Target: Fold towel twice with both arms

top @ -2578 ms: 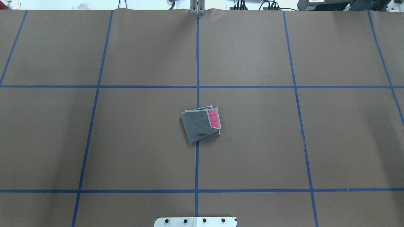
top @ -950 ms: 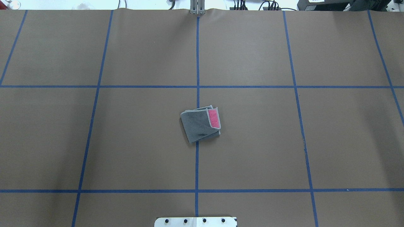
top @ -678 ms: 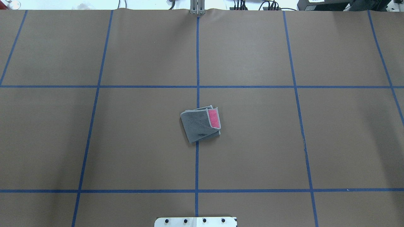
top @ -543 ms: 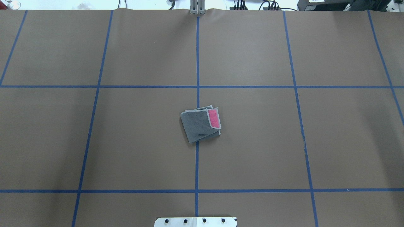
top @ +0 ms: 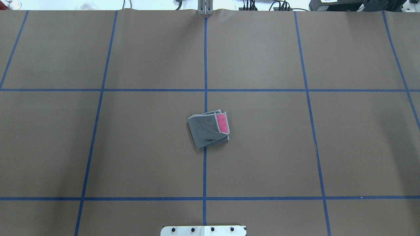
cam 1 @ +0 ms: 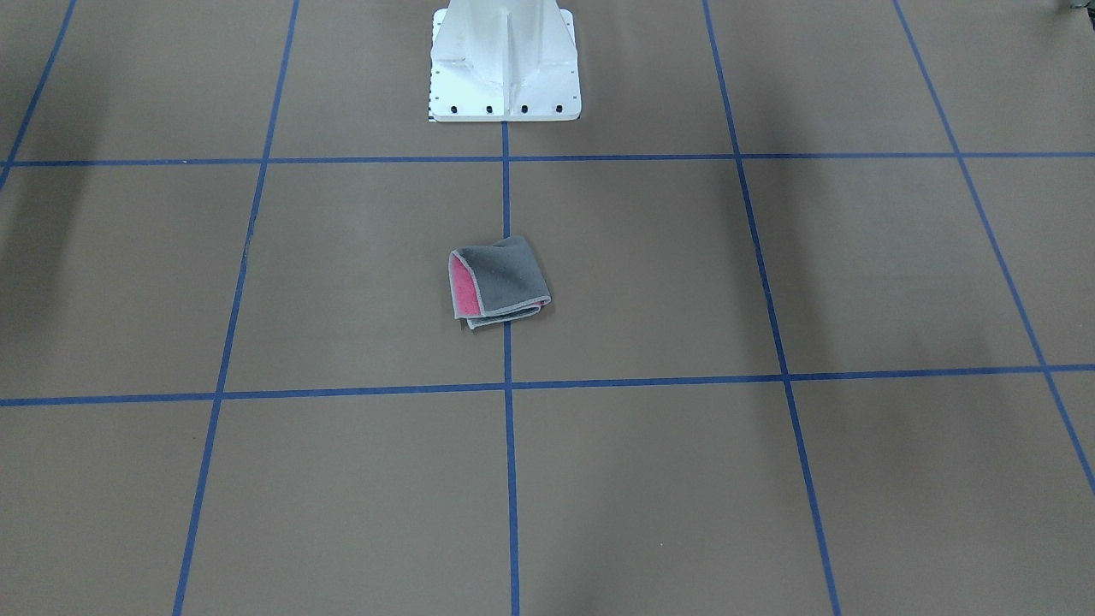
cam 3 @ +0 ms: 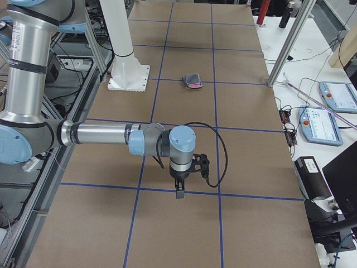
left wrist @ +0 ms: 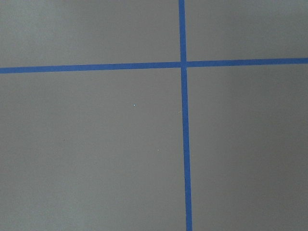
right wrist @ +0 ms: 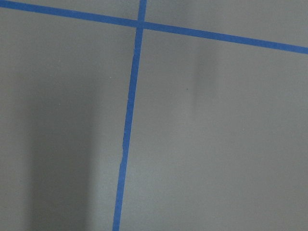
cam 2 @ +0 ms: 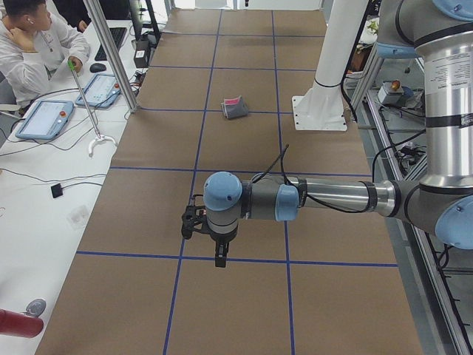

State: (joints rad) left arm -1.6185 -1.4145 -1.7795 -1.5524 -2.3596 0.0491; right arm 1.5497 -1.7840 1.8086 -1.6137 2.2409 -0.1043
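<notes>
Overhead exterior: the towel point(top: 207, 130) lies folded small around the middle of the table point(top: 141, 154), well clear of every edge. It sits across the centre tape line point(top: 205, 59), skewed to the grid. The grey face is up and a pink strip shows along one side, so the layers are offset.

Both folds look done to me.

The left tool point(cam 2: 219, 255) hangs over the table toward its left end, and the right tool point(cam 3: 179, 191) toward its right end. Both are well apart from the towel. They show only in the side views, so I can't tell whether either is spread or pressed together. The wrist views show only bare table and tape.

Risks:
- The top flap is loose terry with nothing holding it down. It could spring open.
- If a tidy-up is attempted, a tool could pinch one layer only and peel the fold apart.
- Because the towel is skewed, the two arms would meet its edges unevenly and drag it.
- The cable loop point(cam 3: 215, 151) at the right wrist hangs low and could snag on a long reach back.

Surface: brown paper with a blue tape grid and soft arm shadows. The white pedestal point(cam 1: 505, 60) is bolted at the robot-side edge.

Room: a person point(cam 2: 29, 44) is seated at a side bench with tablets point(cam 2: 44, 118), past the far long edge. There are metal posts, and cables beyond that edge.
</notes>
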